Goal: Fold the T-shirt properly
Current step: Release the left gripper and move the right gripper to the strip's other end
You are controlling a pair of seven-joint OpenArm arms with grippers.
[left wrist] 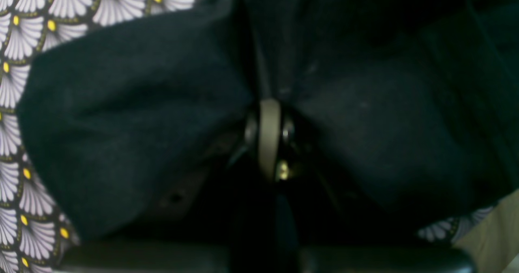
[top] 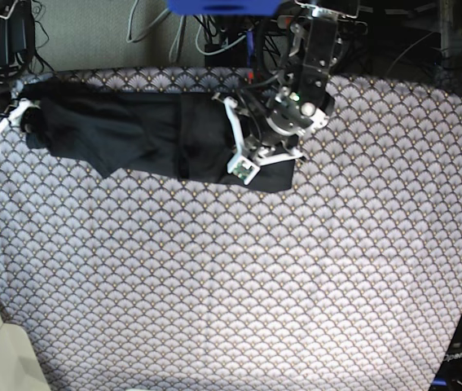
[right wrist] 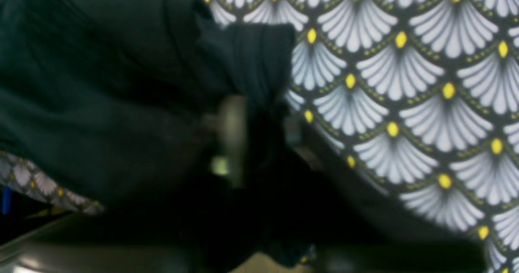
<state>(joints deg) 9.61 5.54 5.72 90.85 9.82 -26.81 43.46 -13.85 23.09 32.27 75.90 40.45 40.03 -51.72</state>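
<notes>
Both of my wrist views are coming through blurred, and dark cloth is filling most of each, so my fingertips are hard to make out. My left gripper (left wrist: 269, 115) is pinching shut on the T-shirt (top: 157, 134), 1 pale finger pad (left wrist: 269, 137) showing edge-on with fabric bunching out to either side. My right gripper (right wrist: 247, 119) is sitting at the shirt's far end; black folds are wrapping over the jaws there, and they appear to be clamping that edge. The shirt is soft, matte and charcoal-black, lying rumpled in a long band near the far edge of the tablecloth (top: 255, 277), its long axis running across the table between my 2 arms. The cloth under it is printed with white-grey scallop fans and yellow dots.
</notes>
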